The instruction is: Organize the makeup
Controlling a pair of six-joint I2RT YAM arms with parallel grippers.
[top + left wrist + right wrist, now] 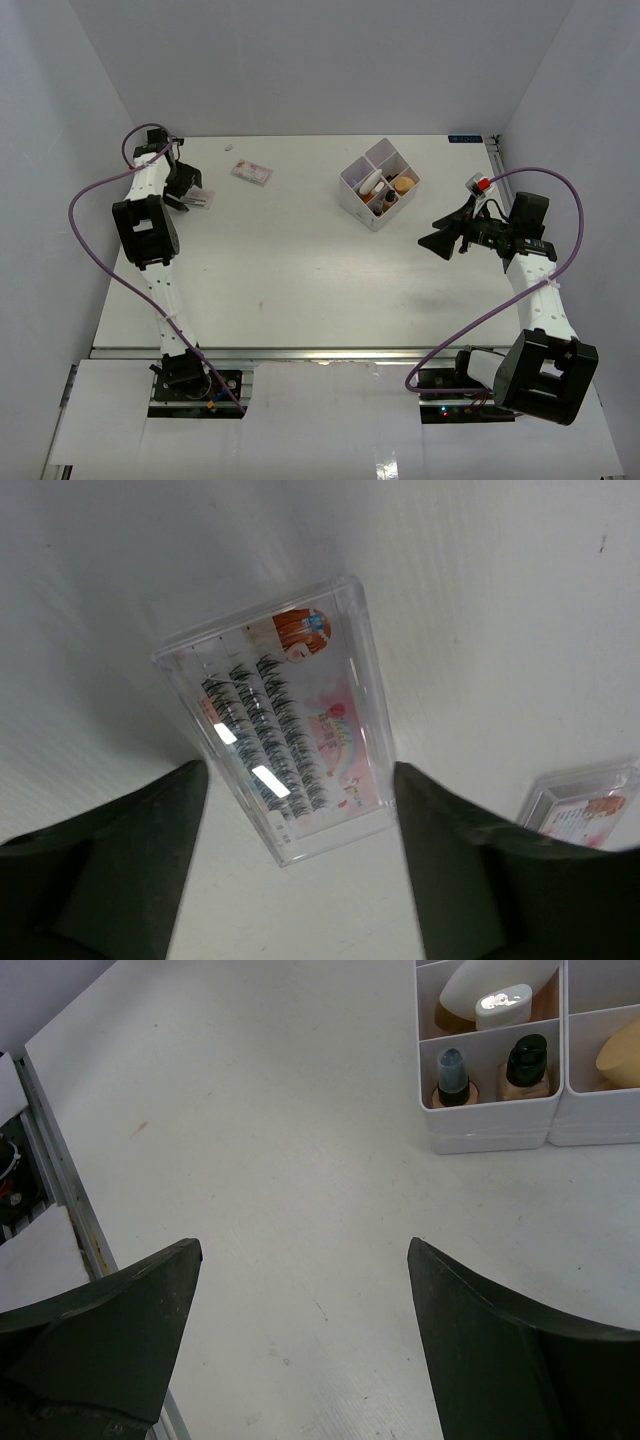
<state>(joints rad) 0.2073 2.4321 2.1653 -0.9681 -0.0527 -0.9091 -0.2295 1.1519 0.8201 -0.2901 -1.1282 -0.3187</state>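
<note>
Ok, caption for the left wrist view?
Open left fingers flank a clear rectangular plastic false-eyelash case on the white table; second case nearby.

No legible text anywhere, clear lash case (290,730) at frame centre bears a pink printed card with tiny unreadable marks, blue label (465,138) at tabletop (300,270) upper right too small to read

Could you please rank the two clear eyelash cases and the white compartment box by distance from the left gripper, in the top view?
1. Clear plastic eyelash case, under the left gripper.
2. Second clear eyelash case, just right.
3. White six-compartment square box, farther right.
</note>
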